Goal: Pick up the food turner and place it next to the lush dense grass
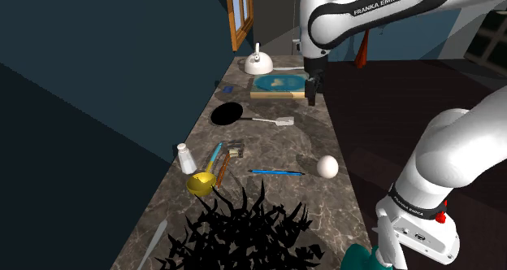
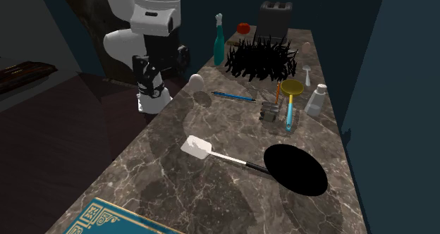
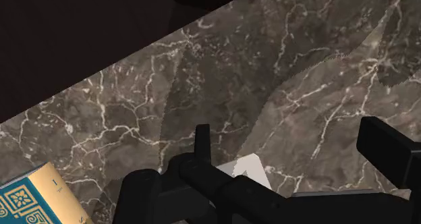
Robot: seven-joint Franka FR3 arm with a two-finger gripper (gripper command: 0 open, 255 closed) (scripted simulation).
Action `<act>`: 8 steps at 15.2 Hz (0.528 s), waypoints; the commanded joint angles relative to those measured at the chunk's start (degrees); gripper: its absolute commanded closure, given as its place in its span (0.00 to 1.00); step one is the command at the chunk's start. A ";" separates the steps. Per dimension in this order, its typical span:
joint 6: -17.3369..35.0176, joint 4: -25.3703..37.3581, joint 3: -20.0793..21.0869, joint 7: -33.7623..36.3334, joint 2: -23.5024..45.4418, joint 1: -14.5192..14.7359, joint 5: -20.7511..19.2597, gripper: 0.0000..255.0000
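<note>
The food turner (image 1: 283, 122) lies flat on the marble counter (image 1: 325, 134), with a white blade and a thin handle that runs to a black round shape (image 1: 227, 112). In the second exterior view its blade (image 2: 196, 147) points toward the arm's side. The grass is a black spiky clump (image 1: 244, 232) at the counter's near end, also seen in the second exterior view (image 2: 259, 56). My gripper (image 1: 310, 86) hangs above the bare counter by the turner's blade, open and holding nothing. In the wrist view the fingers (image 3: 386, 150) stand wide apart, and a corner of the white blade (image 3: 250, 169) shows behind the hand.
A blue patterned book (image 1: 279, 84) and a white teapot (image 1: 258, 63) lie at the far end. Mid-counter are an egg (image 1: 327, 166), a blue pen (image 1: 276, 172), a yellow ladle (image 1: 201, 181) and a shaker (image 1: 186, 158). A teal bottle (image 2: 219, 41) and a toaster (image 2: 273, 15) stand by the grass.
</note>
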 commanded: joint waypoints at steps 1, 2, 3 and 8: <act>3.53 1.47 -0.41 -1.85 3.78 0.62 0.41 0.00; 5.20 2.21 -0.57 -2.74 5.71 0.94 0.68 0.00; 6.81 3.03 -0.69 -3.63 7.65 1.25 0.99 0.00; 13.84 8.11 -0.95 -8.31 17.36 2.72 2.95 0.00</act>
